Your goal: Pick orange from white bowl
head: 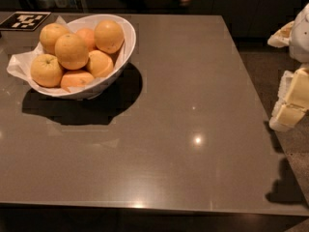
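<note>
- One broad grey-brown table (183,129) fills most of what I can see from here, glossy enough to throw back the ceiling lights.
- The white bowl (126,47) stands at its far left corner, its rim flaring higher on the right. It is lined with crumpled paper (17,64) that pokes out over the left side.
- The gripper (292,105) hangs off the table's right edge, well apart from the bowl. It is spread wide open.
- Seven near-alike fruits are heaped in the bowl. The orange (71,50) rides on top, near the middle of the heap, touching its neighbours (the dimpled fruit (46,69) at the left front is not it).
- I'd judge it firm and fairly heavy for its size, with a smooth rind that could slip under hard pads. The best hold looks to be from above, across its widest part, with a moderate squeeze. Its neighbours lie loose on the paper and may roll once it lifts away.
- A black-and-white marker (24,19) lies flat just behind the bowl.
</note>
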`<state>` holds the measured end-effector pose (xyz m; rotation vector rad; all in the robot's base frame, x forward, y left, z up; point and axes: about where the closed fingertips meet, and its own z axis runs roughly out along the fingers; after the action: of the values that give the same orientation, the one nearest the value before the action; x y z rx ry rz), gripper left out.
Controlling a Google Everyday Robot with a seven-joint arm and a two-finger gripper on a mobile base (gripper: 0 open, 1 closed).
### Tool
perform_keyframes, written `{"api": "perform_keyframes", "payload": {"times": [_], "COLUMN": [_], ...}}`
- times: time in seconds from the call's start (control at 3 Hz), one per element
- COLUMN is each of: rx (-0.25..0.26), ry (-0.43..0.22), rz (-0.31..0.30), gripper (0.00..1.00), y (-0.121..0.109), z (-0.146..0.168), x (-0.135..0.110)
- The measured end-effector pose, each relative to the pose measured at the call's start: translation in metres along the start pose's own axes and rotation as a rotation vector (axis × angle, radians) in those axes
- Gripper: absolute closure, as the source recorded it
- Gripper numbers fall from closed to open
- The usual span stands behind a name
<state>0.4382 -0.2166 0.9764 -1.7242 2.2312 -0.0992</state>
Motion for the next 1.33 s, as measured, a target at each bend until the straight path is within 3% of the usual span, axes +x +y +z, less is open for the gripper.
{"api": "perform_keyframes", "payload": {"times": [0.33, 1.0, 1.33], "rx": [0.003, -0.05, -0.06], "ry": [0.001, 0.008, -0.017], "rz": [-0.007, -0.231, -0.331], "gripper": [0.0, 0.0, 0.0], "y": [-0.001, -0.002, -0.002], "z": [-0.005, -0.006, -0.004], "x": [-0.01, -0.109, -0.153]}}
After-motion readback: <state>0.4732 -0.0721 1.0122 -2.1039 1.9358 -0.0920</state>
